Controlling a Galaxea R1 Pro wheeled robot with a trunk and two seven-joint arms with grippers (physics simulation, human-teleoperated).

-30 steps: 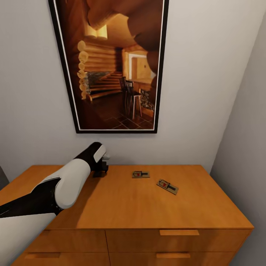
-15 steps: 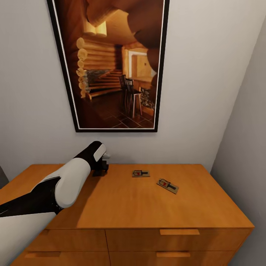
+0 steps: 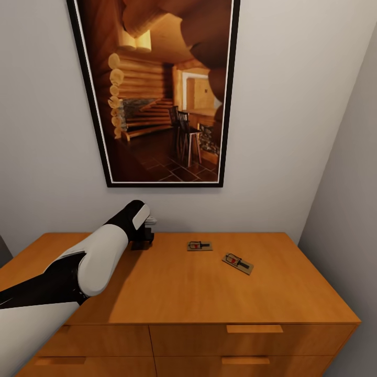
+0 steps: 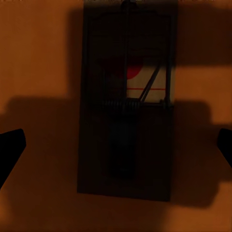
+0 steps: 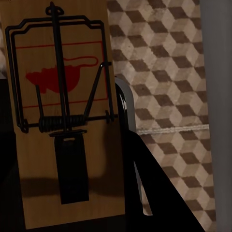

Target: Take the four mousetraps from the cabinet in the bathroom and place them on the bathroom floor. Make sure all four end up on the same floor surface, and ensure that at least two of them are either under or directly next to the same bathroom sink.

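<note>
The left gripper (image 3: pixel 142 242) hangs low over the back left part of the cabinet (image 3: pixel 173 293), its fingers (image 4: pixel 9 150) spread wide at either edge of the left wrist view. Between them, in deep shadow, a shaded mousetrap (image 4: pixel 126 111) lies flat on the wood; I think the claw is just above it, though the dark makes that hard to judge.

Two more mousetraps rest on the top to the right of centre in the head view: the nearer-centre trap (image 3: pixel 199 246) and the right-hand trap (image 3: pixel 237 263), near each other but apart.

The right gripper (image 5: pixel 121 111) is clamped on a held mousetrap (image 5: pixel 60 116), with the bathroom floor (image 5: pixel 164 72) behind it.

To do this well, the left claw should come straight down, centred across the board's narrow width, and close on its long edges, clear of the spring bar.
</note>
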